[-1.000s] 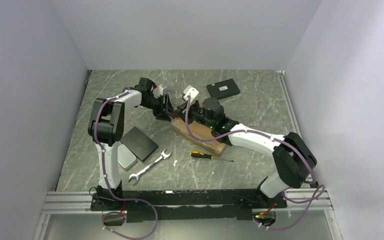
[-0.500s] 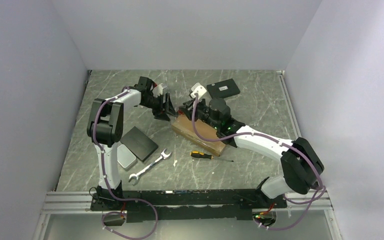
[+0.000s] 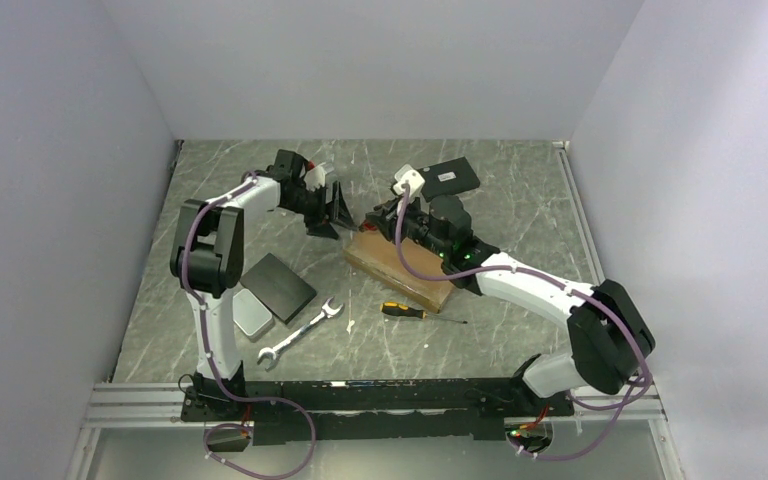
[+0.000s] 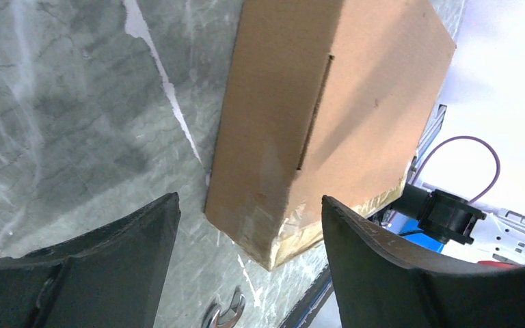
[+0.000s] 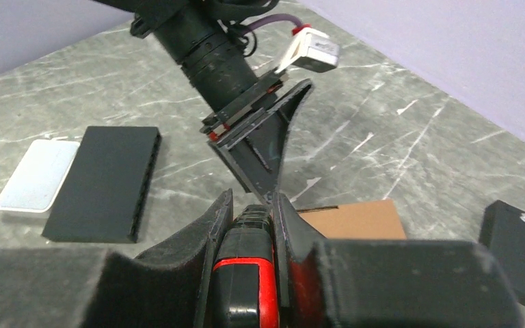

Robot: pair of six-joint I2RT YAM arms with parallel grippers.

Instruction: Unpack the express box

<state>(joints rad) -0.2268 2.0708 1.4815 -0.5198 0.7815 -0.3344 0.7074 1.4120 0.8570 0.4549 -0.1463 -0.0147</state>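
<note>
Flat box (image 3: 400, 263) at middle of table (image 3: 530, 200), lid shut, corner taped. Probably light, stiff cardboard; best taken at lid edge. Beside it, left gripper (image 3: 339, 206) spread wide; right gripper (image 5: 253, 202) clenched on red-black tool (image 5: 246, 277).

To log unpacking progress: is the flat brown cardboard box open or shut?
Shut: the flat brown cardboard box has its lid down flat, with clear tape over one corner.

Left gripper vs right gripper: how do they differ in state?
The left gripper has its jaws spread wide with nothing between them; the right gripper has its jaws shut on a red-and-black tool. The left gripper sits beside the express box's far corner, the right gripper over that end. Both share that far end, tips close together.
</note>
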